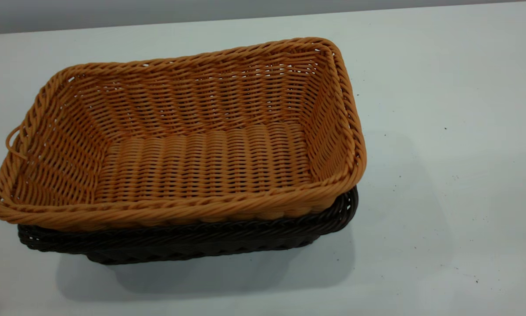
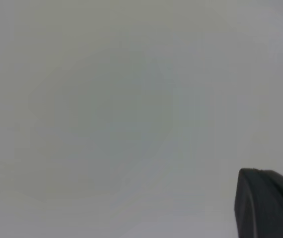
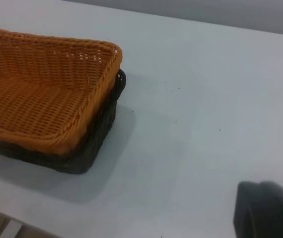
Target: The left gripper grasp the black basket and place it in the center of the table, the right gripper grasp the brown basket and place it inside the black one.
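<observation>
Orange-tan woven wicker basket (image 1: 179,140) sitting nested in near-black wicker basket (image 1: 192,241) on white counter (image 1: 442,175), well apart from right tool (image 3: 268,210); tool state unclear.

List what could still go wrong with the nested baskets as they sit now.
1. The brown basket sits skewed in the black basket, overhanging its left end; a nudge might tip or unseat it.
2. The right pincer hangs near the table but well away from the stack, so only a careless move toward it could clip the baskets.

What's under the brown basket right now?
The black basket sits under the brown basket, which is nested inside it. Only its rim and outer sides show; its inside is covered.
</observation>
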Controlling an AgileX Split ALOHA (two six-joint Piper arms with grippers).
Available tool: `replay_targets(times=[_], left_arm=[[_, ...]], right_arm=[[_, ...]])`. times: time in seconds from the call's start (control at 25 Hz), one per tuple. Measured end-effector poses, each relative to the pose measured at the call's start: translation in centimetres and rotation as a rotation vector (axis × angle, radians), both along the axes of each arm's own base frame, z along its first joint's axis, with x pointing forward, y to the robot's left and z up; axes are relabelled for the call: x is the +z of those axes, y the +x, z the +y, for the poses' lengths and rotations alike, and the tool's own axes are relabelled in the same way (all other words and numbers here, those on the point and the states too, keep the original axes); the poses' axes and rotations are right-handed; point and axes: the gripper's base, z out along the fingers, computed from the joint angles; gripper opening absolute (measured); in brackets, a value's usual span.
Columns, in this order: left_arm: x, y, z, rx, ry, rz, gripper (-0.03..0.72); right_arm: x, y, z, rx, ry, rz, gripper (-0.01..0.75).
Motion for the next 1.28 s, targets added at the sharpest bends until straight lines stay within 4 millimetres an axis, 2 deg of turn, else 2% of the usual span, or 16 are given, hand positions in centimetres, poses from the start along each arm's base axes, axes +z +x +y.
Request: replay_targets(times=[0.24,0.52,0.84,1.0,1.16,1.28], left_arm=[[0.1,-2.7,2.6,0.073,-0.098,-0.077,-0.001],[-1.0,-5.5,4.1,0.040,-0.149,-0.187,-0.001],[-1.9,-4.8,5.4,0.190,-0.198,-0.104,-0.001],[-1.8,-4.8,5.6,0.224,-0.169,-0.128,-0.001],[-1.3,-5.1,4.9,0.185,-0.090,-0.202,-0.001],[-0.9,-5.7,3.7,0.070,-0.012,-0.273,-0.001]], right_arm=[[0.0,0.0,0.0,0.000,0.000,0.000,0.000],[0.0,0.0,0.0,-0.001,0.001,0.000,0.000],[0.0,0.0,0.0,-0.001,0.001,0.000,0.000],[0.0,0.0,0.0,0.000,0.000,-0.001,0.000],[0.0,0.0,0.0,0.000,0.000,-0.001,0.000],[0.0,0.0,0.0,0.000,0.000,-0.001,0.000]])
